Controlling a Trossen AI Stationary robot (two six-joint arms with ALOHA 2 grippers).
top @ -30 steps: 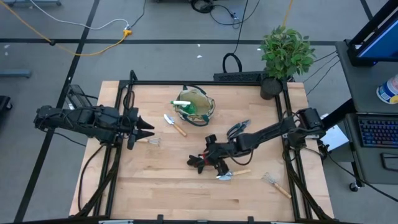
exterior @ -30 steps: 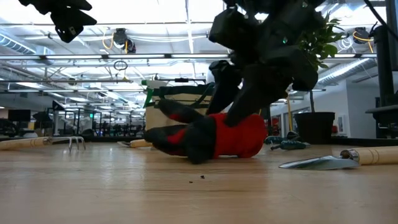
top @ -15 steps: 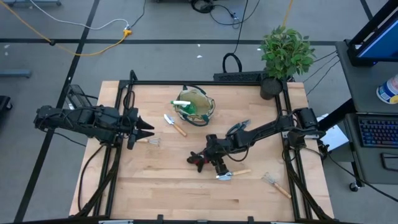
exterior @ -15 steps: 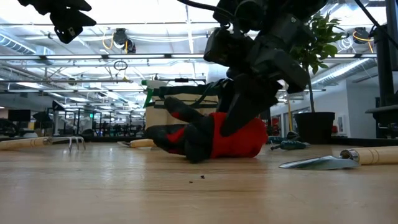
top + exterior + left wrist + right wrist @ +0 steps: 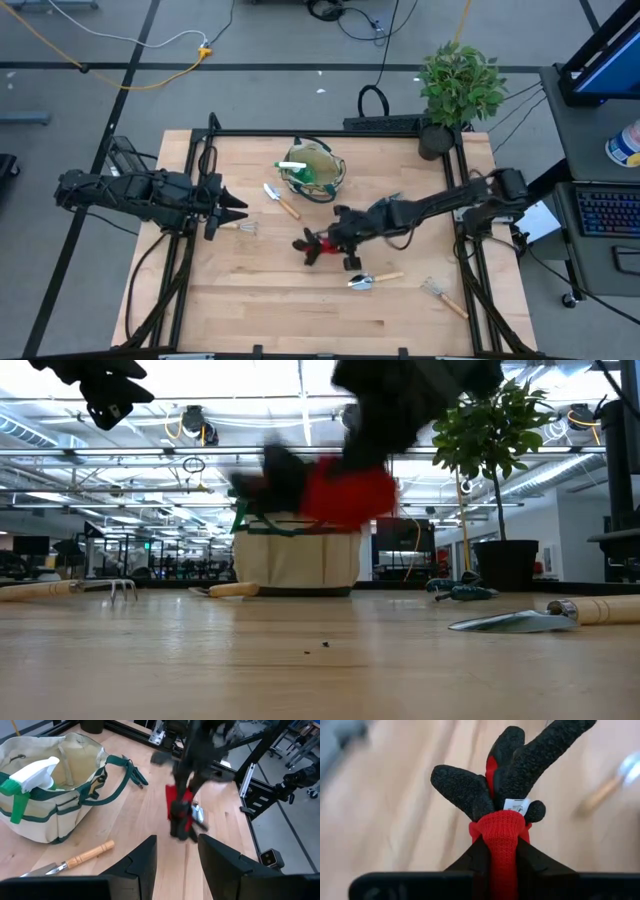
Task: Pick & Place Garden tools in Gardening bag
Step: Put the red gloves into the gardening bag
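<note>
1. The right gripper (image 5: pixel 338 243) reaches out over the middle of the pale wooden worktop (image 5: pixel 260 300), its jaws clenched on the red knitted cuff of a red-and-black work glove (image 5: pixel 312 245).
2. In the right wrist view the red cuff of the glove (image 5: pixel 502 832) is pinched between the two dark fingers (image 5: pixel 477 857), and the glove's black textured fingers splay out beyond them.
3. In the low view the glove (image 5: pixel 335 485) hangs in the air, clear of the worktop, in front of the top edge of the bag.
4. The round beige fabric gardening bag with dark green trim (image 5: pixel 313 170) stands near the back of the worktop, apart from the held glove; a white-and-green spray bottle (image 5: pixel 295 167) sticks out of it.
5. A wooden-handled metal trowel (image 5: pixel 279 199) lies just beside the bag, on the left arm's side.
6. A second wooden-handled trowel (image 5: pixel 372 280) lies on the worktop near the front, just beside the right gripper.
7. A small wooden-handled rake (image 5: pixel 443 295) lies towards the front right corner.
8. The left gripper (image 5: pixel 240 212) waits over the left edge of the worktop with its jaws released, holding nothing, and another small rake (image 5: pixel 247 229) lies just beside it.
9. A green potted plant (image 5: pixel 458 85) stands at the back right corner.
</note>
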